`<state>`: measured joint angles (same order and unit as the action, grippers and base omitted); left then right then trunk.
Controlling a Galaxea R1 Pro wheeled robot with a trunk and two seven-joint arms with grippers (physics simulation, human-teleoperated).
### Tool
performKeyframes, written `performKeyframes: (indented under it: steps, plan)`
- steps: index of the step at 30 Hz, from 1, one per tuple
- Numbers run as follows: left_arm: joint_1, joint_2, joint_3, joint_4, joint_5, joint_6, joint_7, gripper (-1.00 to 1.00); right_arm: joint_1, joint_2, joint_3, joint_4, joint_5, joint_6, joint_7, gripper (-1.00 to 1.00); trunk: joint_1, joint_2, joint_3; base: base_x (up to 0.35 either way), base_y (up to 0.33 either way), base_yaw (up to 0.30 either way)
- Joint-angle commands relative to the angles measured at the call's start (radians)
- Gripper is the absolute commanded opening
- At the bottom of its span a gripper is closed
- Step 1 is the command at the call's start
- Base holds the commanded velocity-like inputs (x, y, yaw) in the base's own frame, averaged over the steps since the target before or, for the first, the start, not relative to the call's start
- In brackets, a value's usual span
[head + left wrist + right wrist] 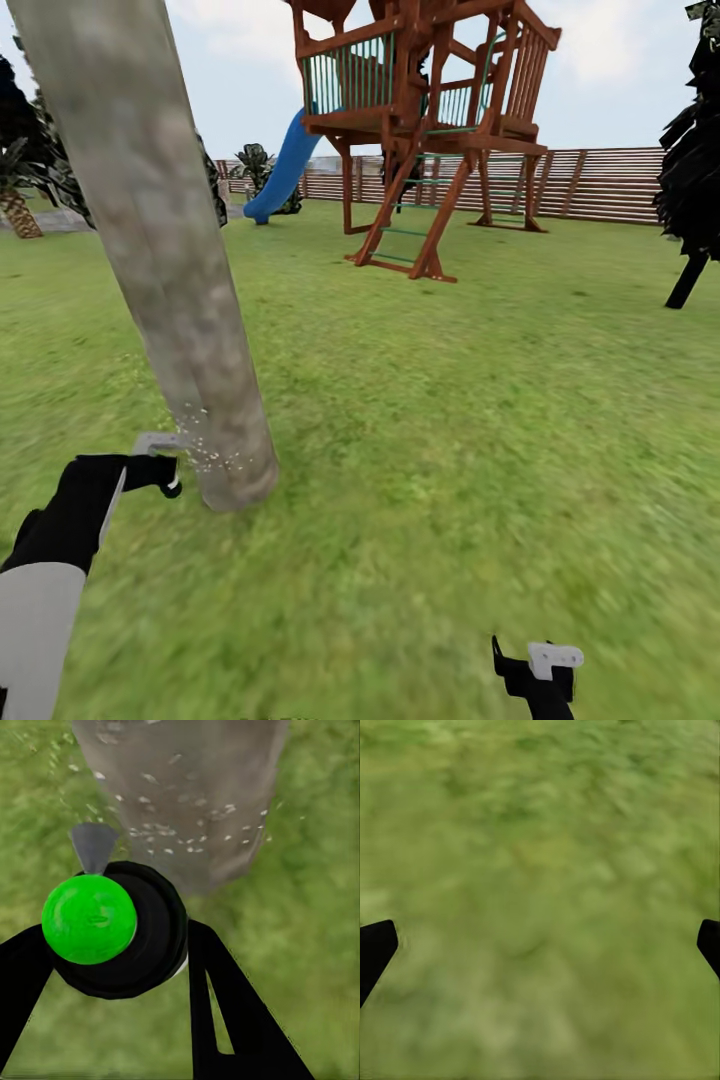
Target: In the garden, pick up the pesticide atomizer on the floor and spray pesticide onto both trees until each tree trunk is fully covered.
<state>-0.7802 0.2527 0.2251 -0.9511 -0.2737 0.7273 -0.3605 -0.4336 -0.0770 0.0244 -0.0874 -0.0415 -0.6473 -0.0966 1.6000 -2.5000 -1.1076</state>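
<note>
A thick mottled grey-brown tree trunk rises from the lawn at the left, leaning in the head view. White pesticide specks dot its base, and the left wrist view shows the same specks on the trunk. My left gripper is shut on the pesticide atomizer, a black body with a green round cap and a grey nozzle pointing at the trunk base. My right gripper hangs low at the right, open over bare grass.
A brown wooden playset with a blue slide stands ahead, backed by a slatted fence. A dark-leaved thin tree is at the right edge, a short palm at the far left. Open lawn lies between.
</note>
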Motion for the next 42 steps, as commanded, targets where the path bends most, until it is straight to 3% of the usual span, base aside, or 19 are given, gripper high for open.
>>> performKeyframes:
  steps: [1, 4, 9, 18, 36, 42]
  plan:
    - [0.000, -0.002, 0.001, -0.019, 0.001, 0.002, 0.000, -1.00, 0.000, 0.000, 0.000, 0.000, 0.000, 0.000, 0.000, 1.00, 0.000, 0.000, 0.000, 0.000, 0.000, 0.274]
    - [0.002, -0.006, 0.003, -0.080, 0.002, 0.004, 0.001, -1.00, 0.000, -0.001, 0.000, 0.000, 0.000, 0.000, 0.000, 1.00, 0.000, 0.000, 0.000, 0.093, -0.081, 0.124]
    - [0.003, -0.007, 0.001, -0.089, 0.001, 0.004, 0.002, -1.00, 0.000, -0.001, 0.000, 0.000, 0.000, 0.000, 0.000, 1.00, 0.000, 0.000, 0.000, 0.043, -0.245, 0.005]
    - [0.003, -0.007, 0.003, -0.085, -0.002, 0.003, 0.003, -1.00, 0.000, 0.000, 0.000, 0.000, 0.000, 0.000, 0.000, 1.00, 0.000, 0.000, 0.000, -0.035, -0.273, 0.222]
    - [0.020, -0.009, -0.004, -0.053, -0.003, 0.001, 0.011, -1.00, 0.000, -0.003, 0.000, 0.000, 0.000, 0.000, 0.000, 1.00, 0.000, 0.000, 0.000, 0.072, -0.262, 0.011]
    - [0.020, -0.009, -0.003, -0.054, -0.004, 0.001, 0.011, -1.00, 0.000, -0.001, 0.000, 0.000, 0.000, 0.000, 0.000, 1.00, 0.000, 0.000, 0.000, 0.002, -0.274, 0.232]
